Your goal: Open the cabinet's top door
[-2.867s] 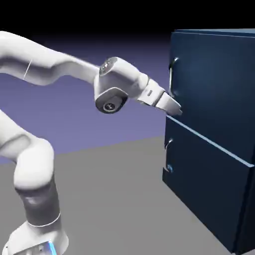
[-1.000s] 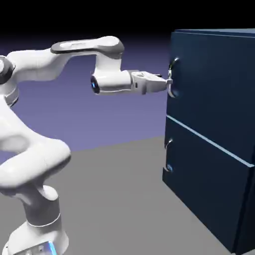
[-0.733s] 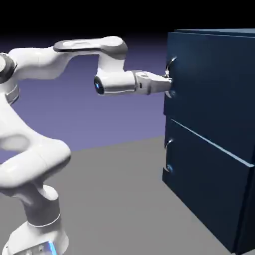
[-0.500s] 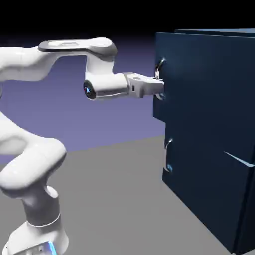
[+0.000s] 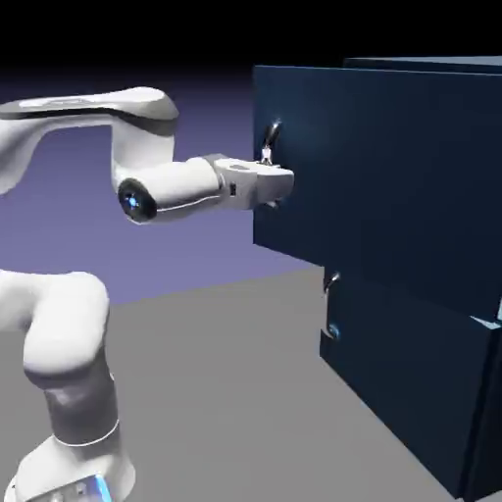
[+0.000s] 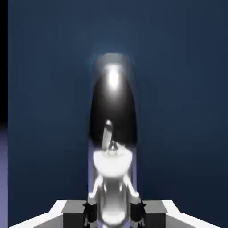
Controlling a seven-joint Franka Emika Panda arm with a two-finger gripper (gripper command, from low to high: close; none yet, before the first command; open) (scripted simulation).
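The dark navy cabinet [image 5: 431,392] stands at the exterior view's right. Its top door [image 5: 392,176] stands well out from the cabinet's front toward the arm, overhanging the lower panel. My gripper [image 5: 271,186] is shut on the top door's curved silvery handle [image 5: 272,133], at the door's near edge. In the hand view the handle [image 6: 112,116] rises bright and large between my fingertips [image 6: 90,209], against the flat navy door [image 6: 187,89]. The fingertips show plainly at the bottom of that view.
The shorter lower panel [image 5: 392,363] with its small handle [image 5: 330,284] stays flush under the top door. The grey floor [image 5: 225,392] spreads between my base and the cabinet.
My gripper closed on the handle and drew back toward the exterior view's left. The top door came out with it, away from the cabinet's front.
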